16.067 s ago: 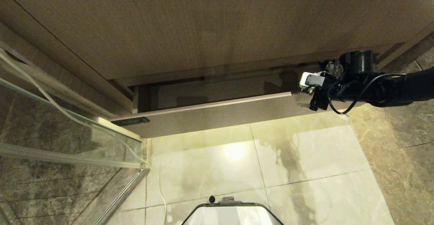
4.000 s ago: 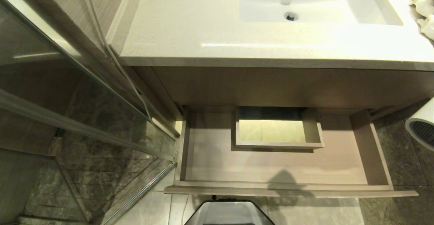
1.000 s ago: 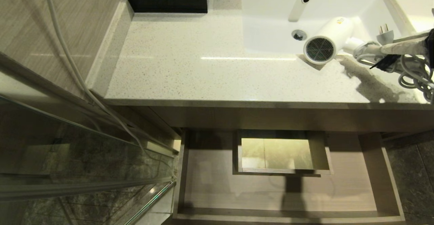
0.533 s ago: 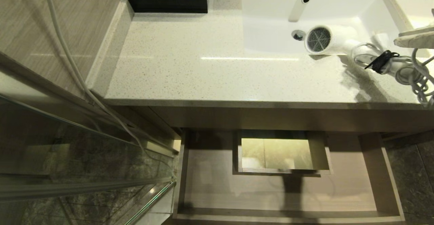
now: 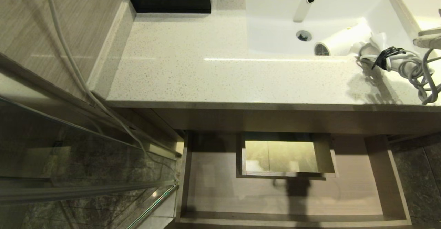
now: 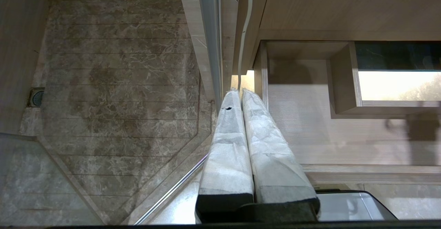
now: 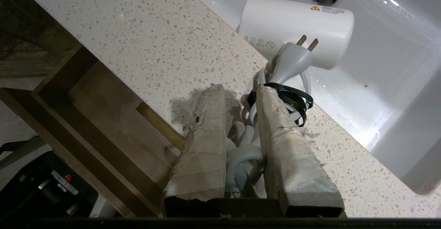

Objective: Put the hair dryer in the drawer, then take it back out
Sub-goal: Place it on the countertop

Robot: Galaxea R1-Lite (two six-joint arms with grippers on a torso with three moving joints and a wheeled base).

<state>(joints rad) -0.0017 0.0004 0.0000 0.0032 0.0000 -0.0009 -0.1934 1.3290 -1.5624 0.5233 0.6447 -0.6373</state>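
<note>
Warm light falls from overhead, leaving a thin streak of glare along the countertop (image 5: 224, 67) and washing the sink (image 5: 275, 25) nearly white. Under the counter it turns dim: the drawer (image 5: 213, 187) sits in shade with a dark shadow on its floor, though the cut-out (image 5: 280, 156) glows yellow-green from bright floor below. The hair dryer (image 5: 339, 42) looks smeared and overexposed in the head view, while the right wrist view is crisp, with a shadow under the right gripper (image 7: 239, 87).
</note>
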